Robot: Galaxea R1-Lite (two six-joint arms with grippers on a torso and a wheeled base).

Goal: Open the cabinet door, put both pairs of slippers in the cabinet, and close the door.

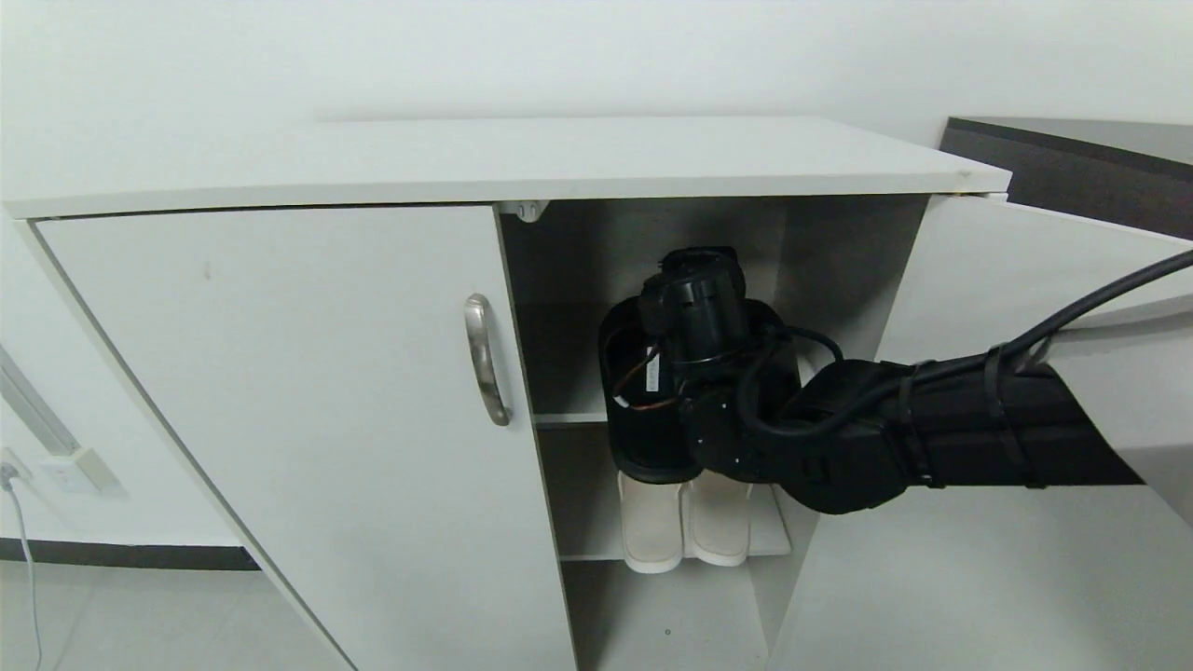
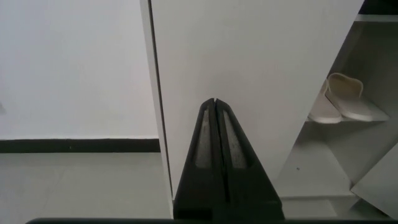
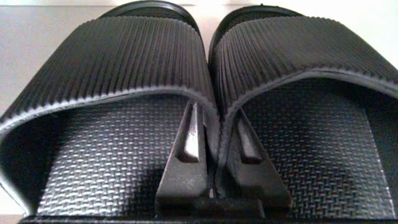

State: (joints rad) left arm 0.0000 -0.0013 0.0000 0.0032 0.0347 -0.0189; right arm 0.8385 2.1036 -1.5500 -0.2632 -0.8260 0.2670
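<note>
In the head view, you are facing the white cabinet (image 1: 522, 163). Its left door (image 1: 280, 391) is standing shut, with a metal handle (image 1: 485, 359) near its inner edge, and its right door (image 1: 979, 270) is swinging wide open toward the right. Your right arm (image 1: 932, 424) is reaching into the open half, carrying the black slippers (image 1: 643, 457) at the height of the upper shelf (image 1: 569, 419). Their heels are sticking out past the shelf's front edge, and you cannot tell whether they are resting on it. Just below them, the white slippers (image 1: 685, 522) are lying side by side on the lower shelf (image 1: 769, 536), heels toward you. A wall socket (image 1: 70, 471) with a cable (image 1: 23, 550) is showing low on the left.

In the left wrist view, your left gripper (image 2: 214, 143) is pointing at the shut door, its fingers (image 2: 202, 146) pressing together with nothing between them. The white slippers (image 2: 342, 102) are lying on their shelf inside the open half, well apart from this gripper.

In the right wrist view, your right gripper (image 3: 216, 149) is pinching the black slippers (image 3: 124, 74) together. Its fingers (image 3: 189, 140) are sitting one inside each slipper, under the ribbed straps, squeezing the two inner walls against each other.
</note>
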